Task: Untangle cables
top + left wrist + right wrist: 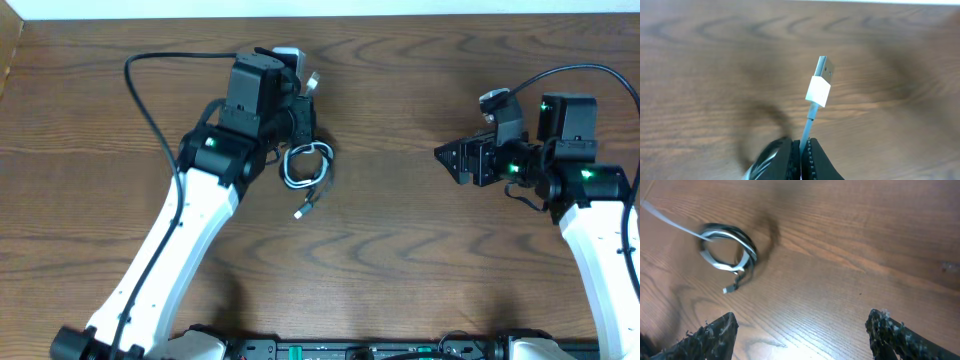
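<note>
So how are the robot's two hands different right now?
The left gripper is shut, pinching the white cable just below its plug; the right gripper is open and holds nothing. The left gripper is right by the coiled cables; the right gripper sits apart from them. Both are black.

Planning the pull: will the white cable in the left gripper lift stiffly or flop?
Probably floppy: the white cable is thin, and the coil lies in loose loops. Likely light; the black cable may drag along. The short stub above the left gripper stands straight: stiffer near the plug.
</note>
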Robot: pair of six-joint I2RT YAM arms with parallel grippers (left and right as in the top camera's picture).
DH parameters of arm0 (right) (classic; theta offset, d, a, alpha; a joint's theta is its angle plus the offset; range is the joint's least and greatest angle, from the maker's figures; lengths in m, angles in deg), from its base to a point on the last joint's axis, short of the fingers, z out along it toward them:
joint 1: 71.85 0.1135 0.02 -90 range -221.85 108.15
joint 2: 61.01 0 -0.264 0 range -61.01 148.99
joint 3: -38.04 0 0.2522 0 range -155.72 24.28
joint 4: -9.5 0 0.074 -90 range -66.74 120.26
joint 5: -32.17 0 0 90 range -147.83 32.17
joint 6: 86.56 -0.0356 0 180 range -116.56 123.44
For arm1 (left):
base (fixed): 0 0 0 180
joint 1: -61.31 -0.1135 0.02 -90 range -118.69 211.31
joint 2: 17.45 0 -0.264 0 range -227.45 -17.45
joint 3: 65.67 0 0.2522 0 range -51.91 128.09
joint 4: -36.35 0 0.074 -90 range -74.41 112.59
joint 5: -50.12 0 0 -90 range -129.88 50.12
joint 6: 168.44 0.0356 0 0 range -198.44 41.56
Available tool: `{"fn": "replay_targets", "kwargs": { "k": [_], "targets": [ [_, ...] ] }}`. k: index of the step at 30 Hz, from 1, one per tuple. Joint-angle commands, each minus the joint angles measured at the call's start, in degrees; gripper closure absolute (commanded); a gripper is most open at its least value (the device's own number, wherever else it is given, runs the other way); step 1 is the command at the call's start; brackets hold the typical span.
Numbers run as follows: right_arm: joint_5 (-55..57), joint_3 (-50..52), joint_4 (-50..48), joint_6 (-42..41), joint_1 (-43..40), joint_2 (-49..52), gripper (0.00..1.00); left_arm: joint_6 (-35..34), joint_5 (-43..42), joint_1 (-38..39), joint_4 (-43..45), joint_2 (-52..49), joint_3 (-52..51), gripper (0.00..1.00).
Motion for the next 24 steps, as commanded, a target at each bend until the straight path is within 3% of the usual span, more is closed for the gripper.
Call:
{"fn": "replay_targets", "kwargs": {
  "k": [1, 12, 24],
  "targets": [
    [-0.09, -1.11, -0.04, -0.98, 0.85, 1.27, 0.21, 0.09, 0.13, 2.43, -0.96, -0.87, 0.02, 0.93],
    [-0.09, -1.11, -0.07, -1.77, 0.87, 3.91, 0.2, 0.33, 0.22, 4.24, -2.86, -4.7, 0.0, 0.92],
    [-0.04, -1.11, -0.13, -1.75, 0.87, 4.0, 0.2, 3.61, 0.61, 5.62, -3.93, -18.86, -0.04, 0.93]
  ]
}}
